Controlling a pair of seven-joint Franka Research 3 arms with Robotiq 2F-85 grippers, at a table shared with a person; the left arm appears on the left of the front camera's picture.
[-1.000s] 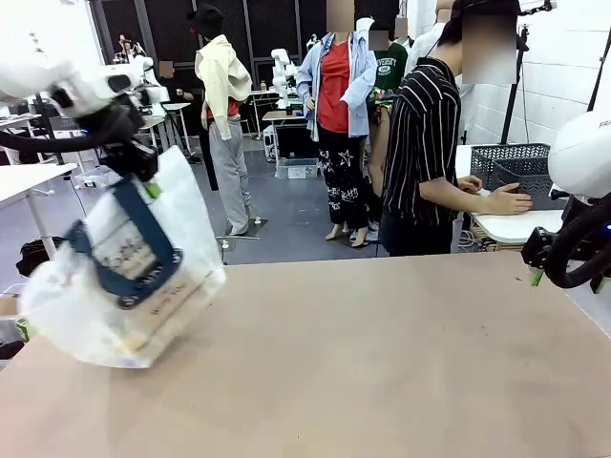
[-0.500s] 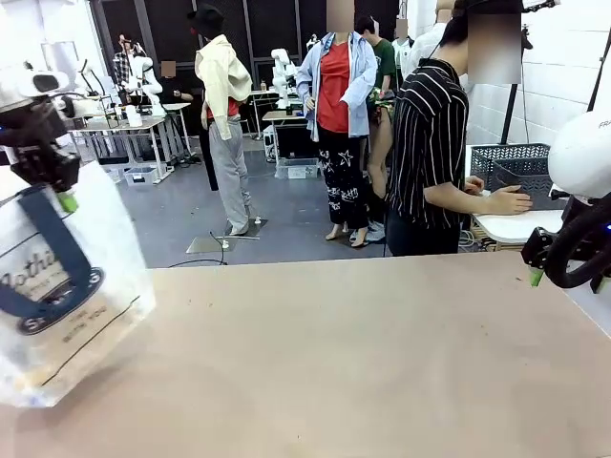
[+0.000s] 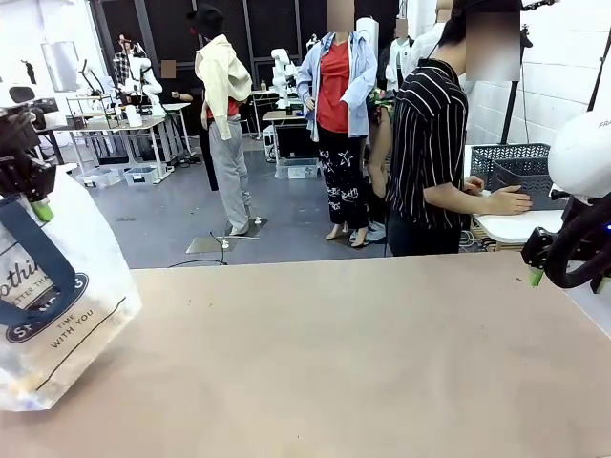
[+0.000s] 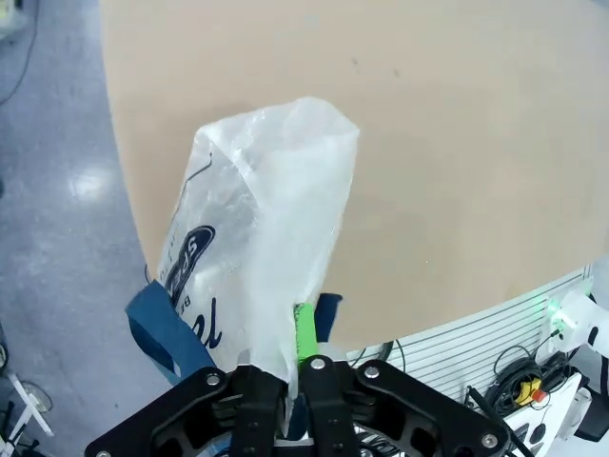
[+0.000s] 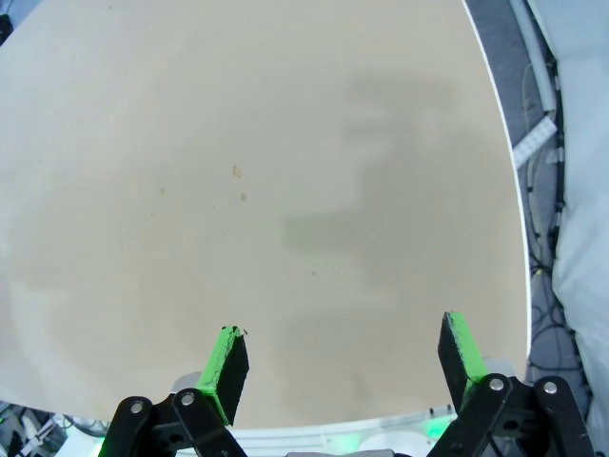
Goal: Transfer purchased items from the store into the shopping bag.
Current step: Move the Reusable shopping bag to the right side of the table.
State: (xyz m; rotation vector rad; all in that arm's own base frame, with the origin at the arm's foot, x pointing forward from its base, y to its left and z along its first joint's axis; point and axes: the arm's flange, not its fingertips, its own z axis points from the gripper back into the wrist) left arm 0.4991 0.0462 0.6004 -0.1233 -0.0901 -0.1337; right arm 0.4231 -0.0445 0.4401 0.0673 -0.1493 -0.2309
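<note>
Tabletop [image 3: 363,353]: shopping bag [image 3: 52,286] beneath left pincer [image 3: 33,202]

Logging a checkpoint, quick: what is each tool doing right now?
Left tool: closed, holding the shopping bag by its top edge.
Right tool: open, holding nothing, above the bare table.

1 bag [image 3: 57,296], 1 basket [image 3: 516,167]

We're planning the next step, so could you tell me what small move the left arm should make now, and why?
Probably set the bag down on the table and let go: the left gripper, shut on its top, holds it at the table's left edge.
</note>
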